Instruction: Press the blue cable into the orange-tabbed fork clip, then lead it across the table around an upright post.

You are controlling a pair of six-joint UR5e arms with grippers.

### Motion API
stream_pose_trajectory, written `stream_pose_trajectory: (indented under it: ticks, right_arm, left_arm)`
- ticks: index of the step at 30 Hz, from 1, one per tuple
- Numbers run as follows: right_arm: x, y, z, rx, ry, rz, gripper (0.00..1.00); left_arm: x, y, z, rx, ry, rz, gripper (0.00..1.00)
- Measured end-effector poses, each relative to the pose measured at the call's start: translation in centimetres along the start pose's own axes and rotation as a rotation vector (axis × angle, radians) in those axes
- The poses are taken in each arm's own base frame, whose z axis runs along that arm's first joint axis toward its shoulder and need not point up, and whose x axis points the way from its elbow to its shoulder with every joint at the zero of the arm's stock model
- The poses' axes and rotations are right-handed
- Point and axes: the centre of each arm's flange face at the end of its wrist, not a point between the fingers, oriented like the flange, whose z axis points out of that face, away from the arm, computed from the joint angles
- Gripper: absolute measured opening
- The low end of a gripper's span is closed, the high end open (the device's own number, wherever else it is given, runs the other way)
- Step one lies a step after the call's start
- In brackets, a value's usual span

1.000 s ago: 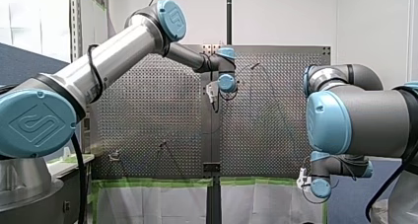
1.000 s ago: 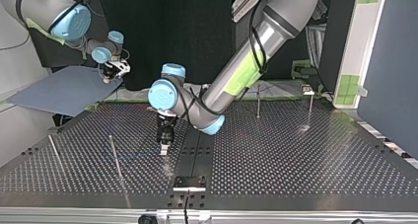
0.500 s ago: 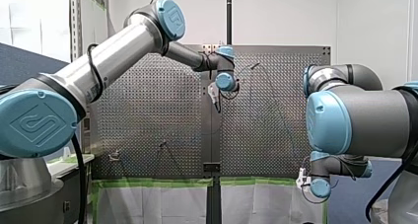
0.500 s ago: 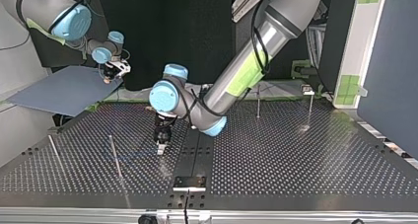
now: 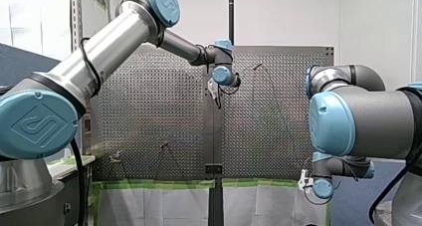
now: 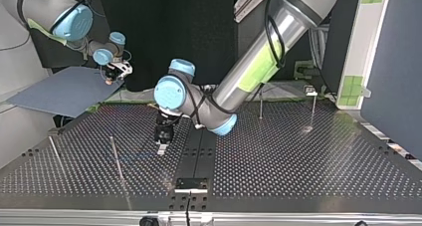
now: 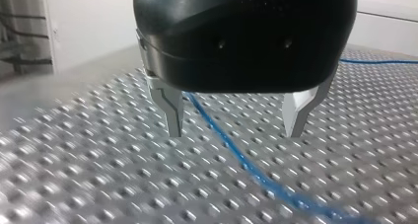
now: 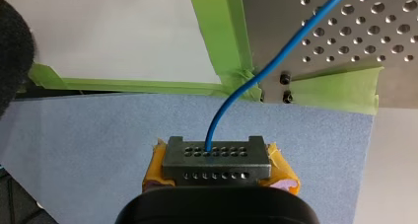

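The left gripper (image 7: 234, 132) hangs released astride the blue cable (image 7: 249, 167) lying on the perforated table (image 7: 98, 174); it should keep rising away from the cable, open. The right gripper (image 8: 217, 172) clenches the cable's end block (image 8: 217, 152) beyond the table's edge.

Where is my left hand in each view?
Front view: left hand near the centre, above the perforated table.
Top view: hand left of centre, low over the table.
Left wrist view: its open fingers straddle the blue cable.
Right wrist view: not in it.
Shared landmark: the table.
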Motion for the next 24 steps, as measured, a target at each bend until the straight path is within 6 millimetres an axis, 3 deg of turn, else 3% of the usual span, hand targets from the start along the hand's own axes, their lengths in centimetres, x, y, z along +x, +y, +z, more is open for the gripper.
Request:
stream_pose_trajectory:
  ticks: [24]
  right_arm:
    - [-0.2,-0.9,-0.3,0.016,-0.012,-0.015,0.00]
  left_arm:
    - [-5.2,-3.0,-7.0,0.065,-0.030,0.064,1.00]
